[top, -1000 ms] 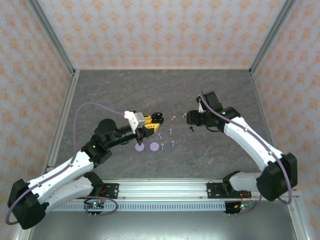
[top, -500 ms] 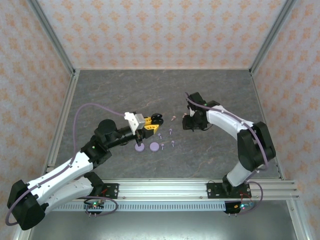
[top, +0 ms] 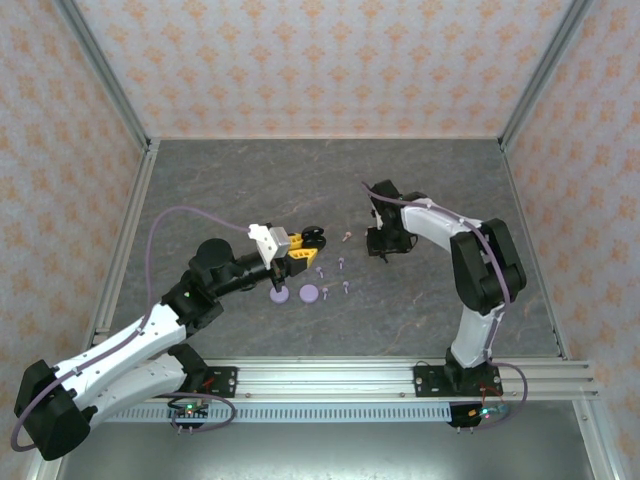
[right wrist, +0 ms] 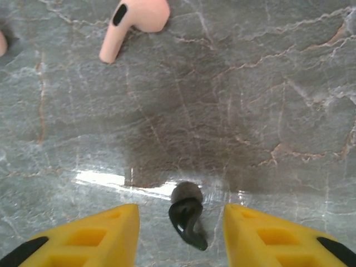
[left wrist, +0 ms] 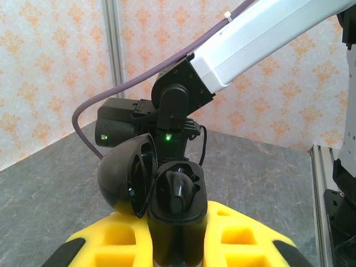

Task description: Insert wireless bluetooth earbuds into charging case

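Right gripper (right wrist: 181, 222) has swung in, black earbud (right wrist: 187, 214) between its fingers (right wrist: 105, 233).

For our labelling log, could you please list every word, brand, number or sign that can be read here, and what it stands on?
There is no readable text in these views.
On the black charging case: a plain shell, no brand or label.
On the black earbud and the pink earbud: no legible markings.
On the yellow fingers: unmarked.
On the wallpaper: an ornament pattern, no letters.
The green lights are lamps, not signs.
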Motion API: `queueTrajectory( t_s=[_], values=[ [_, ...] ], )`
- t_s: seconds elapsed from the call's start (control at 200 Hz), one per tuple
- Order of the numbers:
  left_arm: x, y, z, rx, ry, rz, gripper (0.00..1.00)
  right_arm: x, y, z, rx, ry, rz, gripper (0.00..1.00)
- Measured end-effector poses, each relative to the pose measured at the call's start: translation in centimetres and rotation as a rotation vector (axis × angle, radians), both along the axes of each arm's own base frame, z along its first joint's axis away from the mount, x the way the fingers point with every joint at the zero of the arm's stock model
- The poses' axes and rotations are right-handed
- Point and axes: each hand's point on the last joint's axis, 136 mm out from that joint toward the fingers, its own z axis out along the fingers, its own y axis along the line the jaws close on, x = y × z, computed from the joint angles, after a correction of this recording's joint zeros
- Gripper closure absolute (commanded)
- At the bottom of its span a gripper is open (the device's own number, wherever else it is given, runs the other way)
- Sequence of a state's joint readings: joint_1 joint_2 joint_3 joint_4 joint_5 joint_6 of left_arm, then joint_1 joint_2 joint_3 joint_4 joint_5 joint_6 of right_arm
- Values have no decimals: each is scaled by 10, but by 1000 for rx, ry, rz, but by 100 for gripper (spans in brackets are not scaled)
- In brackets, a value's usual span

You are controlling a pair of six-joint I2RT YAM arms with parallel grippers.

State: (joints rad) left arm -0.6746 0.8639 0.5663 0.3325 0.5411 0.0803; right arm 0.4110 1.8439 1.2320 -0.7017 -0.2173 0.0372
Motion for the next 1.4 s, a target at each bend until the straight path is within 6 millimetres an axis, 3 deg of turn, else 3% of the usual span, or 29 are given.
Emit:
queueTrajectory(
  t_s=[0.245, 0.535, 0.811, 1.106, 1.251, 1.401],
  values=[
    [0, 0, -2, 6, 8, 1, 100, -4, 1, -15, -5, 51, 18, 62],
    [0, 0, -4, 10, 13, 1, 100, -3, 0, -14, -6, 52, 16, 67],
    [0, 0, -4, 10, 12, 2, 100, -2, -4, -15, -18, 50, 16, 78],
    [1, 1, -4, 9, 13, 5, 100, -7, 0, -10, 17, 38, 10, 80],
    [4, 1, -6, 13, 19, 20, 100, -12, 4, 18, 85, -28, -19, 80],
    [12, -2, -15, 24, 42, 35, 100, -13, 13, 83, 240, -198, -86, 80]
  ],
)
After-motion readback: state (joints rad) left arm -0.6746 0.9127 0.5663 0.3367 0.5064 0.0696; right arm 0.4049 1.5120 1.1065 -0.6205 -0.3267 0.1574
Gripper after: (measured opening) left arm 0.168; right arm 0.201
